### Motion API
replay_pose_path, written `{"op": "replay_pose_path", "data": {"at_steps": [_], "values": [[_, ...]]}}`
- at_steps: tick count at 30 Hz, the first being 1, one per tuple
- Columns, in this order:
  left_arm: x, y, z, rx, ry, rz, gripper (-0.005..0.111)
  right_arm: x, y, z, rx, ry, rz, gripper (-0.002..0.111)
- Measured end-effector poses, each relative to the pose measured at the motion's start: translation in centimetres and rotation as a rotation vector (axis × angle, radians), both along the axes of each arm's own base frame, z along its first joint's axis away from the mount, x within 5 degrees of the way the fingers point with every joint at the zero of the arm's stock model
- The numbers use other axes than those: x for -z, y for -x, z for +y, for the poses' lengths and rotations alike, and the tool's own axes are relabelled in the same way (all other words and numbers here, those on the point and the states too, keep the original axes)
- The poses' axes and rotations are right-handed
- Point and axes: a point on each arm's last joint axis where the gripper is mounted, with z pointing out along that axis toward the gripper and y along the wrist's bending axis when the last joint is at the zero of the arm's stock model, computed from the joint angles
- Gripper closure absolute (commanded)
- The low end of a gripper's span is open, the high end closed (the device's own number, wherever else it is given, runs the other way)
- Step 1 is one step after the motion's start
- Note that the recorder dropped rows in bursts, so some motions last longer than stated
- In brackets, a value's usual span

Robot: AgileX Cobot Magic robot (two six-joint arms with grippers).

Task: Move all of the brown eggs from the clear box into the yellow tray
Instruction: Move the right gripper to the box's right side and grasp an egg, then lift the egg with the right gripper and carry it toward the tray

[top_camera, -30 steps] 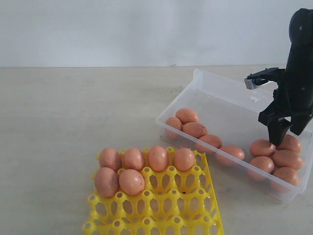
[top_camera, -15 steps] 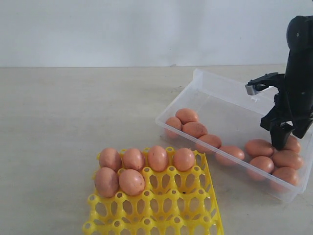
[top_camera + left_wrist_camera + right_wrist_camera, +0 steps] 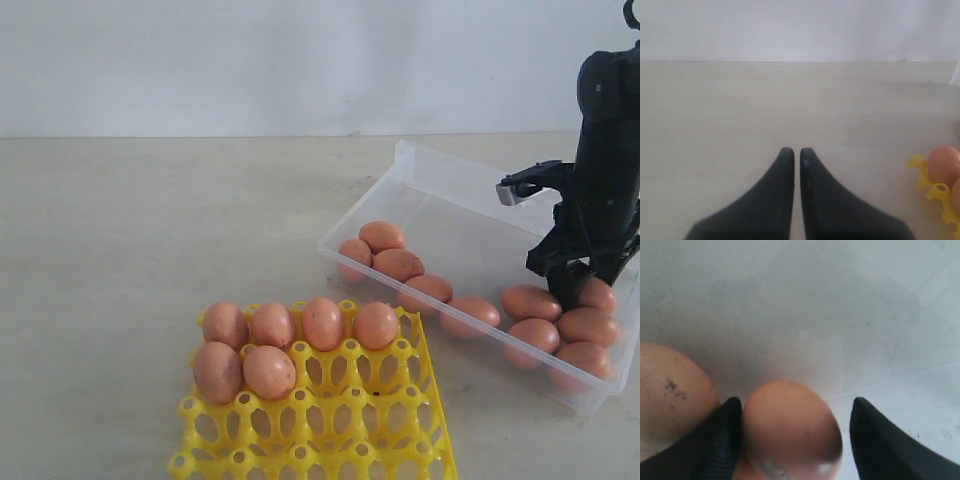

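Inside the clear box (image 3: 452, 176), the right fingers (image 3: 715, 445) stand open astride a brown egg (image 3: 790, 430), only one touching it. Closing off-centre could squirt it aside or jam the neighbouring egg (image 3: 670, 390); squeezing hard could crack it. Left fingers (image 3: 775, 200) are pressed together, empty.

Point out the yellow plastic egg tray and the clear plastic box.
Yellow plastic egg tray (image 3: 340, 410): exterior view, empty cup grid.
Clear plastic box (image 3: 450, 178): exterior view, far wall.

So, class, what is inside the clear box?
The clear box holds brown eggs in two clusters, with the right gripper among one. Anything behind the gripper is hidden.
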Motion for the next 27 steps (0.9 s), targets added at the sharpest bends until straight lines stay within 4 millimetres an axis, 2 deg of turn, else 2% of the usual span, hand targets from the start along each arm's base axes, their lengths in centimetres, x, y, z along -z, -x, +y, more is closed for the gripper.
{"op": "replay_pose_path", "data": {"at_steps": [9, 16, 20, 27], "values": [[0.0, 0.0, 0.0, 0.000, 0.000, 0.000, 0.103, 0.0, 0.0, 0.0, 0.001, -0.001, -0.005, 0.109], [0.0, 0.0, 0.0, 0.000, 0.000, 0.000, 0.103, 0.1, -0.4, 0.1, 0.023, -0.010, -0.041, 0.108], [0.0, 0.0, 0.0, 0.000, 0.000, 0.000, 0.103, -0.7, -0.7, 0.5, 0.062, -0.051, -0.104, 0.108], [0.0, 0.0, 0.0, 0.000, 0.000, 0.000, 0.103, -4.9, -0.9, 1.4, 0.117, -0.144, -0.277, 0.108]]}}
